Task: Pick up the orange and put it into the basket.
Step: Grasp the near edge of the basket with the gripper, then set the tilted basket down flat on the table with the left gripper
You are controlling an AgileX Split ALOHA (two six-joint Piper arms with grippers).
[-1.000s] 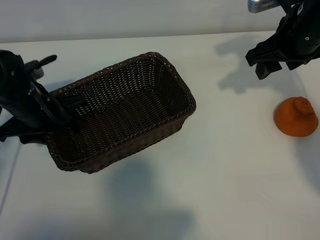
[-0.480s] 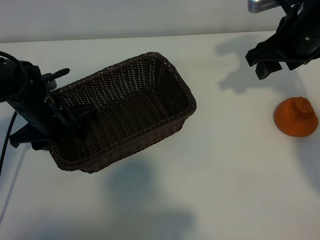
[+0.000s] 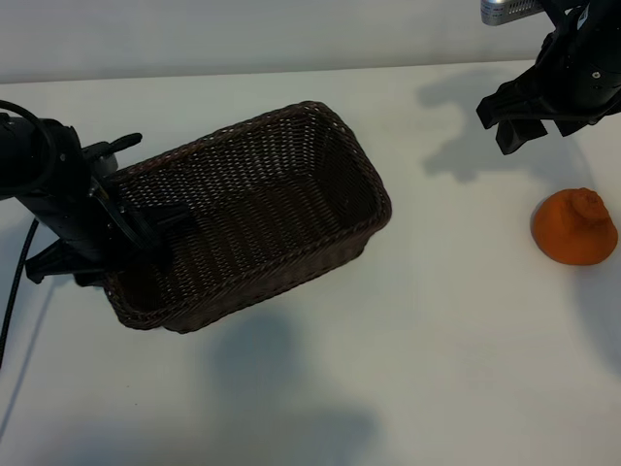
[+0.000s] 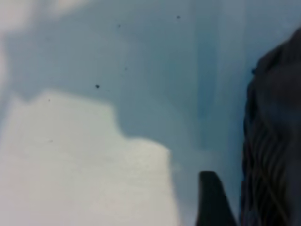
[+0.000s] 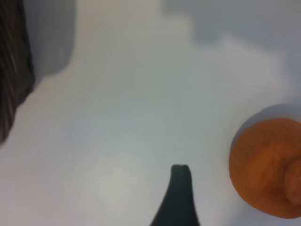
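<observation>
The orange (image 3: pixel 574 228) lies on the white table at the far right, with a knob on top. It also shows in the right wrist view as the orange (image 5: pixel 268 165). My right gripper (image 3: pixel 524 131) hangs open above the table, behind the orange and apart from it, holding nothing. The dark woven basket (image 3: pixel 281 272) sits left of centre. My left gripper (image 3: pixel 131 243) is open at its left end, straddling the wall: one finger (image 3: pixel 163 218) is inside, the other finger (image 4: pixel 211 197) is outside. A thin strip of table shows between that finger and the basket (image 4: pixel 275 141).
Bare white table lies between the basket's right end and the orange. The table's back edge meets a pale wall behind both arms. A black cable (image 3: pixel 15 282) trails from the left arm at the table's left edge.
My left gripper moved right onto the basket's left end and its jaws narrowed. The basket slid and turned slightly to the right. The right arm and the orange stayed still.
</observation>
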